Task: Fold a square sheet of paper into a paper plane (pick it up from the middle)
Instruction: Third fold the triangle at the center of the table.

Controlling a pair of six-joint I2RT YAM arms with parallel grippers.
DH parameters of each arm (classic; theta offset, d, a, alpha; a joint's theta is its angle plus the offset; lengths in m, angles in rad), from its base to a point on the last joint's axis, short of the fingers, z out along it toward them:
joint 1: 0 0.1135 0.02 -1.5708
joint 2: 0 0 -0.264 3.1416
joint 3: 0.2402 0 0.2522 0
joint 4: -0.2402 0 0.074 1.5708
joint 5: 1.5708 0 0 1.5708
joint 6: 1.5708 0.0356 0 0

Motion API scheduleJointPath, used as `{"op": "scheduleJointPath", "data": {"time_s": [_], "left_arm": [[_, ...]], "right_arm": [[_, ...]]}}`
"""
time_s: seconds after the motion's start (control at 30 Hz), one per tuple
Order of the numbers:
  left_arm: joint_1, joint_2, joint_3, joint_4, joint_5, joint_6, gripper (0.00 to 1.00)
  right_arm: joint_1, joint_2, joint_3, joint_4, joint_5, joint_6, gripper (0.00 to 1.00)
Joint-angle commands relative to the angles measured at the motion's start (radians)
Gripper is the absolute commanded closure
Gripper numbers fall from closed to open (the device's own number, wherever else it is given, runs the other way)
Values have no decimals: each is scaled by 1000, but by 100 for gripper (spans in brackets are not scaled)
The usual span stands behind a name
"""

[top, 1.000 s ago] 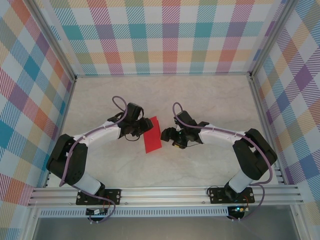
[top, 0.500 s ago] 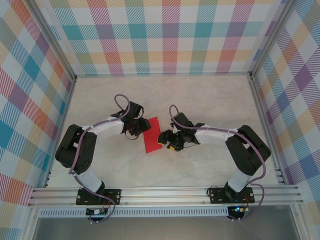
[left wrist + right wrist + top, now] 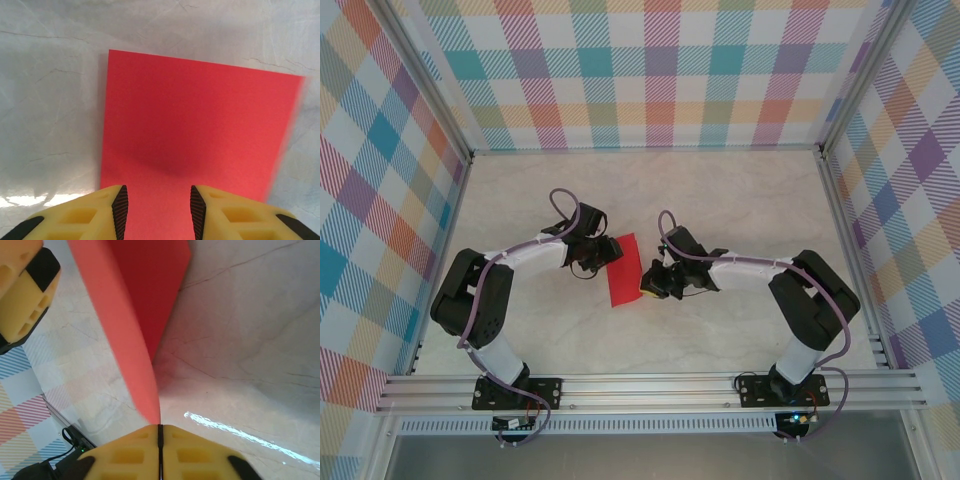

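Left gripper point(image 3: 606, 251) and right gripper point(image 3: 646, 282) hem in the square sheet of paper point(image 3: 624, 272) sideways. Beyond it, the table point(image 3: 720, 190) lies open.

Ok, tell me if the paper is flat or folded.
Mid-fold, not flat: the right gripper pinches one edge of the paper, a flap raised above the part lying on the table. Creased yet: cannot tell.

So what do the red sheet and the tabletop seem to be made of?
The square sheet of paper: thin matte paper, red, no sheen, bending up where the right gripper pinches its edge; the table: hard, marble-look surface, probably laminate; grey veins, glossy glare streak.
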Motion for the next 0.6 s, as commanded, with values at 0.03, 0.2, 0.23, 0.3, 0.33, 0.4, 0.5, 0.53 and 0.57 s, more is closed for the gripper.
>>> {"op": "scheduleJointPath", "data": {"time_s": [0.03, 0.2, 0.23, 0.3, 0.33, 0.4, 0.5, 0.53, 0.57], "left_arm": [[14, -17, -28, 76, 74, 19, 62], [12, -1, -57, 151, 154, 20, 68], [10, 4, -59, 151, 156, 22, 69], [9, 10, -67, 159, 155, 27, 71], [9, 15, -69, 163, 156, 28, 72], [9, 24, -68, 160, 153, 28, 74], [7, 35, -72, 152, 136, 33, 75], [8, 40, -71, 143, 132, 35, 76], [8, 45, -70, 136, 125, 40, 76]], "right_arm": [[5, -39, -15, -47, 15, -12, 100], [5, -90, 4, -226, 73, -51, 100], [6, -99, 4, -256, 80, -54, 100], [5, -109, -4, -276, 77, -50, 100], [5, -111, -9, -276, 73, -46, 100], [4, -111, -14, -260, 69, -37, 100], [6, -108, -19, -219, 62, -27, 95], [5, -109, -23, -195, 50, -17, 90], [5, -108, -33, -165, 36, -3, 86]]}}
